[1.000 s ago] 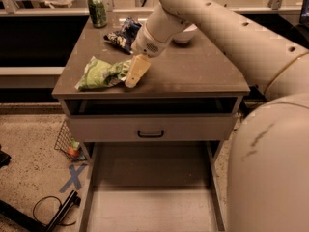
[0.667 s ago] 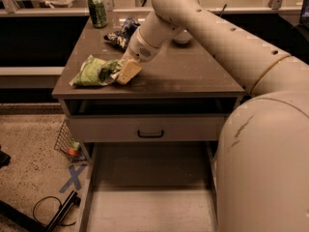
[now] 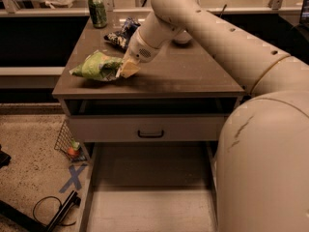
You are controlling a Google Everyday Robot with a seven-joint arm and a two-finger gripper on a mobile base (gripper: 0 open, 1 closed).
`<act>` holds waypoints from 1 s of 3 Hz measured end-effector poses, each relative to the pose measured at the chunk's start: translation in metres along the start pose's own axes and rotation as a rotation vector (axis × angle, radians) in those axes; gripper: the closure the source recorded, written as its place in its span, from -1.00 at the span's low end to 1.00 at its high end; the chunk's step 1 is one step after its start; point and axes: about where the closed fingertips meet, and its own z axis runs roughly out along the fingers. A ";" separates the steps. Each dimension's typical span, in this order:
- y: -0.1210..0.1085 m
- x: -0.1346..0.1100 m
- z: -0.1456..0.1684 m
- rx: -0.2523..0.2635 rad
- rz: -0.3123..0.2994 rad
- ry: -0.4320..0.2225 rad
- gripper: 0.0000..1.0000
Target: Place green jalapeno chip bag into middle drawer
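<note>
The green jalapeno chip bag lies on the left part of the brown cabinet top, near its front edge. My gripper comes down from the right and touches the bag's right end. The middle drawer is pulled far out below, and its pale flat floor is bare. Above it sits a drawer front with a black handle, slightly out from the cabinet.
A green can stands at the back left of the top. A dark blue-and-white bag lies behind my gripper. A white bowl is partly hidden by my arm. A wire basket, blue tape cross and cable are on the floor at left.
My gripper has moved left along the cabinet top to the bag's right end. The bag has shifted slightly left and back.
</note>
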 end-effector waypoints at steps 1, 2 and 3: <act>0.001 -0.008 -0.015 0.002 -0.022 -0.027 1.00; 0.022 -0.013 -0.052 0.010 -0.036 -0.043 1.00; 0.071 -0.015 -0.121 0.082 -0.012 -0.021 1.00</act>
